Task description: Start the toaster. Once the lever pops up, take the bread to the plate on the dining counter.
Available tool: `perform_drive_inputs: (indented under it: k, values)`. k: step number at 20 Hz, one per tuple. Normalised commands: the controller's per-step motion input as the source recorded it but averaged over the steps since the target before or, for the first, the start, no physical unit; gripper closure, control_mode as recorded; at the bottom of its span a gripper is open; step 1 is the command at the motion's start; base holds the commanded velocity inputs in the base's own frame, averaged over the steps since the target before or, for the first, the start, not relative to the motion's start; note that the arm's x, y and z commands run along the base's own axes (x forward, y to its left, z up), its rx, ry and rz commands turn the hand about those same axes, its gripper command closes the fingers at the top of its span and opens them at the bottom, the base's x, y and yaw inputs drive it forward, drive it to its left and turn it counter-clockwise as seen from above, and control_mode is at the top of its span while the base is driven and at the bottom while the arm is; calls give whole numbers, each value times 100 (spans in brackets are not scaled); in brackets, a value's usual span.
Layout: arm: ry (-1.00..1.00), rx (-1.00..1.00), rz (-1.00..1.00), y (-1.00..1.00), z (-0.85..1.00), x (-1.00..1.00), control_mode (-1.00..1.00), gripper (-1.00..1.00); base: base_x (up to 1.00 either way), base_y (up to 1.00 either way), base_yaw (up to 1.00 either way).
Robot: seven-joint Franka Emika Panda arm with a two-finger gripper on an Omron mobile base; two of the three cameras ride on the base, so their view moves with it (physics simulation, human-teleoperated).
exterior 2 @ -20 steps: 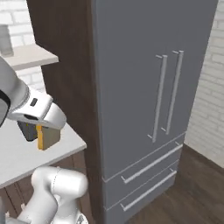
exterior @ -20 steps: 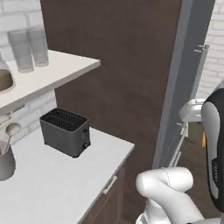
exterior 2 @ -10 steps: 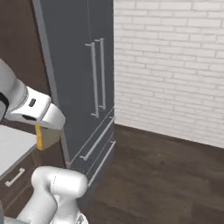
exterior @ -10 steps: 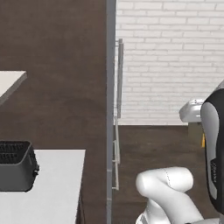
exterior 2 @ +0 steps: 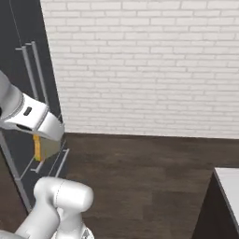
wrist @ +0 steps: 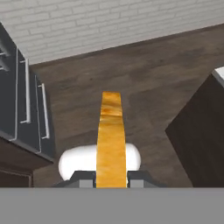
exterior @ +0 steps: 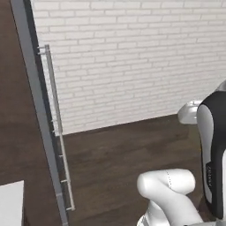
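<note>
My gripper [wrist: 111, 179] is shut on the bread [wrist: 110, 140], a tan-golden slice seen edge-on that sticks up between the two fingertips. In the right base view the same gripper [exterior 2: 43, 140] hangs at the left, with the bread [exterior 2: 38, 148] below the white hand, in front of the fridge. The toaster and the plate are out of view. A white countertop corner [exterior 2: 229, 184] shows at the lower right; I cannot tell whether it is the dining counter.
A tall dark-grey fridge [exterior 2: 23, 93] with long handles [exterior: 55, 132] stands on the left. A white brick wall [exterior: 132, 57] runs across the back over a dark wood floor [exterior 2: 140, 172]. The dark-sided counter [wrist: 199, 140] sits at the right of the hand view.
The whole picture has swung right as the base turns: the toaster and most of the kitchen counter have left both base views, and brick wall and floor have come in. The bread stays gripped.
</note>
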Motion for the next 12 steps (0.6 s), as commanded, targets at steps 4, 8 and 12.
perform_drive_inputs:
  k: [4,8,12]
  values:
    - [0,0,0,0,0,0,100,100,83,-50,-14]
    - [0,0,0,0,0,0,100,100,100,-46,-8]
    - [0,0,0,0,0,0,100,100,100,-49,-11]
